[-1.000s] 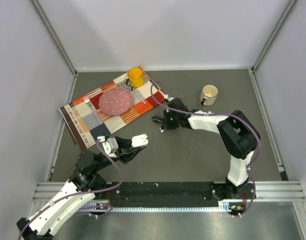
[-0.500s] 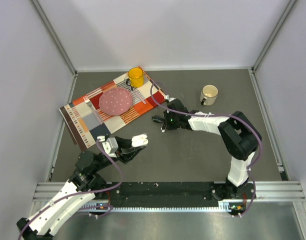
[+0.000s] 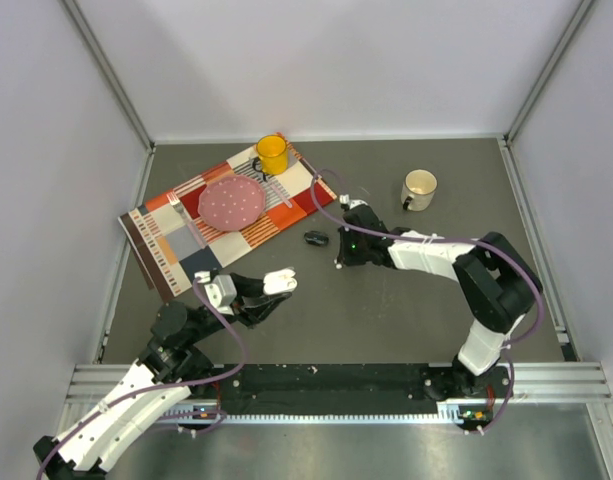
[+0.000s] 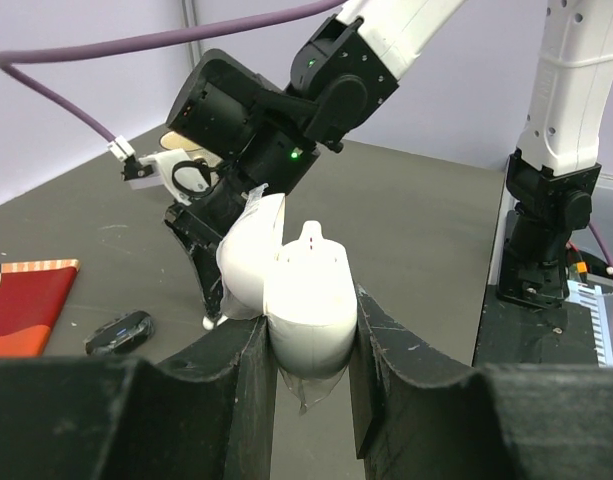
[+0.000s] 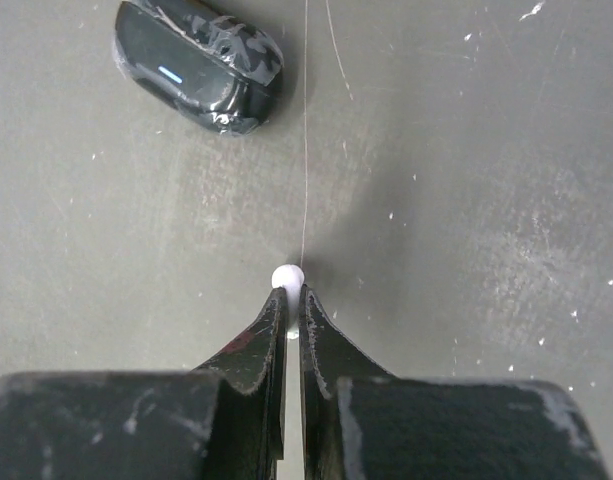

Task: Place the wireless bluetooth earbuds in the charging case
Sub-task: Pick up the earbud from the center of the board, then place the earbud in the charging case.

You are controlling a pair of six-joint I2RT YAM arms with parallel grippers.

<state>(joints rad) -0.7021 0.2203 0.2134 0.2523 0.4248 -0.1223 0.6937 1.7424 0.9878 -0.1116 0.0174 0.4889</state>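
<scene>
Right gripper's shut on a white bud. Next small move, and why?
Probably lift the right gripper and carry the tiny glossy white earbud toward the open white oval case clamped in the left gripper: the bud looks pinched at the very fingertips, and the case lid stands open.

White-and-black arms [image 3: 426, 255], purple cables [image 4: 186, 35]

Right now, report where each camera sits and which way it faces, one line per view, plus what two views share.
Top external: above and behind the arm bases, looking down on the table; both arms show.
Left wrist: on the left arm, facing across the table past the white charging case clamped in the left gripper; its two fingers show.
Right wrist: on the right arm, looking straight down at a white earbud at the tips of the right gripper; its fingers show.
Shared: the black case lies in both wrist views.
</scene>
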